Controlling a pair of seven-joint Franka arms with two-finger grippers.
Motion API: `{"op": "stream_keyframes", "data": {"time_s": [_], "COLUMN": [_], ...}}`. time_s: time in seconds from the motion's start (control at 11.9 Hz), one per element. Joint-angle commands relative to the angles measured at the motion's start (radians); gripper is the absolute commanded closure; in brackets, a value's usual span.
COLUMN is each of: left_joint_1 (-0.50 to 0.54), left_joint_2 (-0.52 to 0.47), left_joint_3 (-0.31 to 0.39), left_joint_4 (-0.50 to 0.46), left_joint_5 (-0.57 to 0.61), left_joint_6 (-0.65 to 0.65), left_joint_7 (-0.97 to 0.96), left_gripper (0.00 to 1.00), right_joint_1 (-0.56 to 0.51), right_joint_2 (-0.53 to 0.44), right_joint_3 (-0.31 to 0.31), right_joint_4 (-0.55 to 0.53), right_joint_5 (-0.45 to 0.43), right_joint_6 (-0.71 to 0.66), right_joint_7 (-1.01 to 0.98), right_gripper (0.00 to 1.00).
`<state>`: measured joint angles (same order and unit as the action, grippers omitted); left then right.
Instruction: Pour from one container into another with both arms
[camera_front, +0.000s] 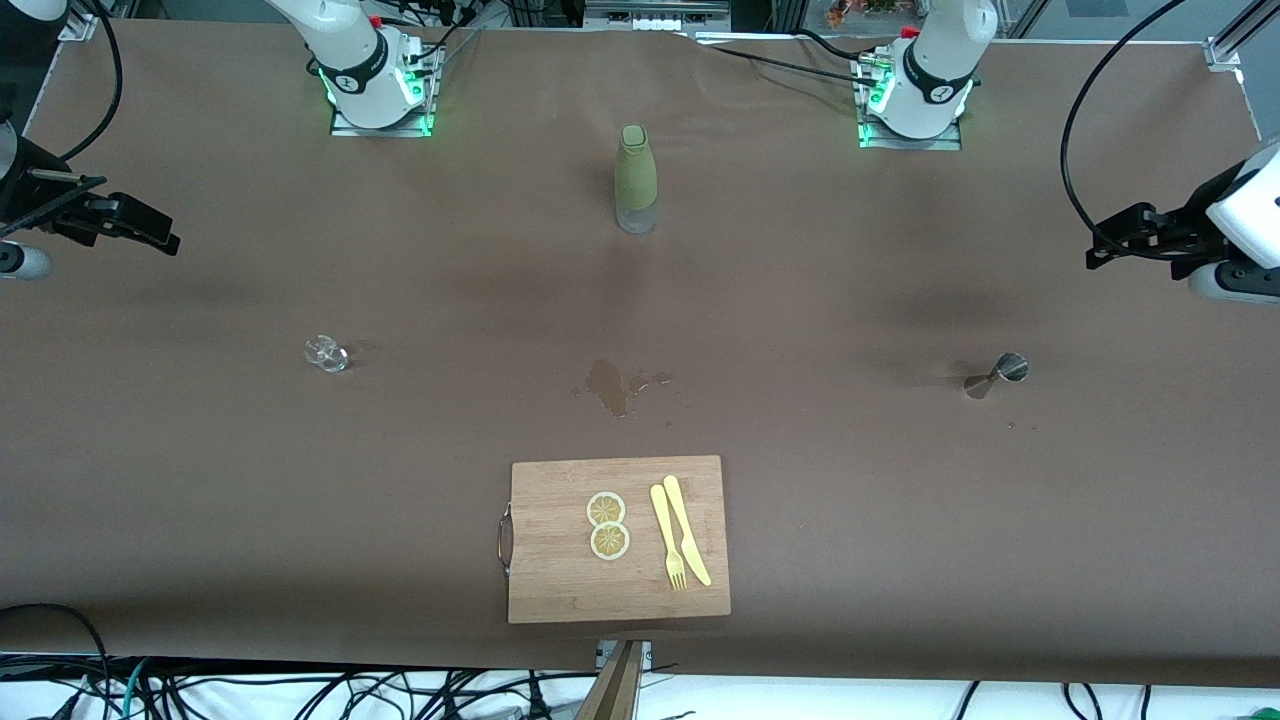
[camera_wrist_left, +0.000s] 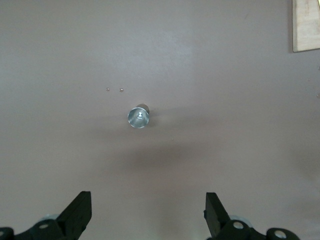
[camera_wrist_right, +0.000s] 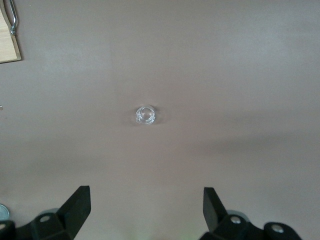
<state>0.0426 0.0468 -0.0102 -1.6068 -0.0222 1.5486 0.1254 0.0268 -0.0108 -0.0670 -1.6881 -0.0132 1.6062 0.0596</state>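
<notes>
At nine o'clock in the front view we see the right hand (camera_front: 165, 240) (camera_wrist_right: 145, 200) hanging over the bench (camera_front: 900, 520) at the right arm's end. Its fingers (camera_wrist_right: 77, 205) are spread wide apart with nothing between them. The right arm (camera_front: 350, 70) rises from its base at about eleven o'clock.

Toward eight o'clock from the bench's middle stands a small clear glass (camera_front: 327, 353) (camera_wrist_right: 145, 115), alone on the brown cover. We see it from above in the right wrist view.

At twelve o'clock an olive-green bottle (camera_front: 635, 180) stands upright. Near the centre lies a dark wet stain (camera_front: 615, 385). At six o'clock a wooden cutting board (camera_front: 560, 580) carries two lemon slices (camera_front: 607, 525), touching each other, and beside them a yellow fork (camera_front: 665, 535) and a yellow knife (camera_front: 688, 530).

Toward four o'clock from the middle sits a metal jigger (camera_front: 997, 374) (camera_wrist_left: 138, 116), its cup showing open in the left wrist view.

The left arm (camera_front: 935, 70) stands at one o'clock. At three o'clock the left hand (camera_front: 1097, 252) (camera_wrist_left: 147, 202) hangs over the bench's other end, its fingers (camera_wrist_left: 80, 210) likewise wide apart and holding nothing.
</notes>
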Motion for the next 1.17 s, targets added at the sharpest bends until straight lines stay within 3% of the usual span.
{"op": "stream_keyframes", "data": {"time_s": [0.0, 1.09], "left_joint_1": [0.0, 0.002], "left_joint_2": [-0.008, -0.032], "left_joint_3": [-0.005, -0.022], "left_joint_4": [0.013, 0.008], "left_joint_5": [-0.016, -0.065], "left_joint_6": [-0.036, -0.064], "left_joint_7": [-0.003, 0.019], "left_gripper": [0.0, 0.0], "right_joint_1": [-0.008, -0.008], "right_joint_2": [-0.006, -0.006], "right_joint_3": [0.0, 0.0], "right_joint_4": [-0.004, -0.004], "right_joint_5": [0.018, 0.016], "right_joint_6": [-0.006, -0.008], "right_joint_7": [-0.021, -0.021], "right_gripper": [0.0, 0.0]}}
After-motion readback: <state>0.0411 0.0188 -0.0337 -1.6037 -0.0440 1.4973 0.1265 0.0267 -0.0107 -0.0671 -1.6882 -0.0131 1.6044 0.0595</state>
